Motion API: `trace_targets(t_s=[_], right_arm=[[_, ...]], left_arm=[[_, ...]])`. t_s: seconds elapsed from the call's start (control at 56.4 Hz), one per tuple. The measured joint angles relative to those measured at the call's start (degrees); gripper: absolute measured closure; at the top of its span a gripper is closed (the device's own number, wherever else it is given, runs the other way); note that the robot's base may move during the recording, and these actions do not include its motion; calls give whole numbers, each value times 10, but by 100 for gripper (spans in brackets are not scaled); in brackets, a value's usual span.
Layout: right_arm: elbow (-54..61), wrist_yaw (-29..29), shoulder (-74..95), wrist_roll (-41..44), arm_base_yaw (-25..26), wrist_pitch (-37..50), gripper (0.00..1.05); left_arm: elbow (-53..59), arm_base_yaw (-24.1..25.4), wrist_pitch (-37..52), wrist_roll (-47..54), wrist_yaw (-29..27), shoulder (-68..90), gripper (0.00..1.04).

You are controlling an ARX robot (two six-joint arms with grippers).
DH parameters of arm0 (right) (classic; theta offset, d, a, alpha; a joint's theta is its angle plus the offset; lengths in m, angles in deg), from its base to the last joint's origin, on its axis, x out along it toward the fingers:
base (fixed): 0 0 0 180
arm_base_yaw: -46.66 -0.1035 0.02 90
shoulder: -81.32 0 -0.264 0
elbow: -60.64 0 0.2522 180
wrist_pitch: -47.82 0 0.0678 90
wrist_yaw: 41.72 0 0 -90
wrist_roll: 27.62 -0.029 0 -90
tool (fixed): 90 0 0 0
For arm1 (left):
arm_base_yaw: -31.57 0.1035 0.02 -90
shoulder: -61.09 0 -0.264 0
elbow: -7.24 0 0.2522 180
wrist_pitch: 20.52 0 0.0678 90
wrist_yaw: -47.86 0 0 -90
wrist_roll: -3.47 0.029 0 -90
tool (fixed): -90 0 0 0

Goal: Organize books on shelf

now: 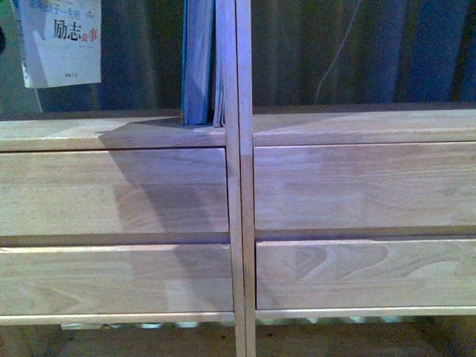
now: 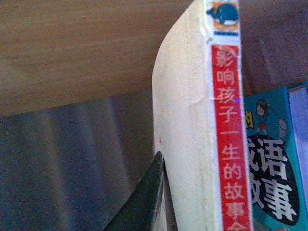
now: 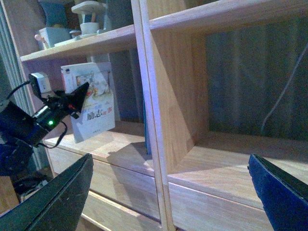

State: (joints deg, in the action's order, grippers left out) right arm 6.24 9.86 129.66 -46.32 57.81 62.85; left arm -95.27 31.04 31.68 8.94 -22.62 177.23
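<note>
My left gripper (image 3: 72, 98) is shut on the thin white paperback (image 1: 59, 41), held upright in the air in the left bay of the light wood shelf (image 1: 119, 126). Its red-and-white spine (image 2: 231, 144) fills the left wrist view, one dark finger (image 2: 144, 202) against its cover. The teal book (image 1: 195, 59) and its slim companion (image 1: 220, 67) stand upright against the central divider (image 1: 236, 178); the teal cover (image 2: 274, 173) shows beyond the spine. My right gripper (image 3: 168, 192) is open and empty, facing the divider from outside the shelf.
Four drawer fronts (image 1: 111, 193) sit below the bays. The right bay (image 3: 240, 154) holds only a thin cable (image 1: 331, 59) against its dark back. An upper shelf (image 3: 86, 41) carries small ornaments (image 3: 89, 14).
</note>
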Motion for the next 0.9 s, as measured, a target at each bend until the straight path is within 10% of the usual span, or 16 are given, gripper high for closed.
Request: trace_targets(t_s=[0.904], right_arm=[[0,0,0,0,0,0,7]], left_arm=[[-264,-46,-54,16,-6,232,88]])
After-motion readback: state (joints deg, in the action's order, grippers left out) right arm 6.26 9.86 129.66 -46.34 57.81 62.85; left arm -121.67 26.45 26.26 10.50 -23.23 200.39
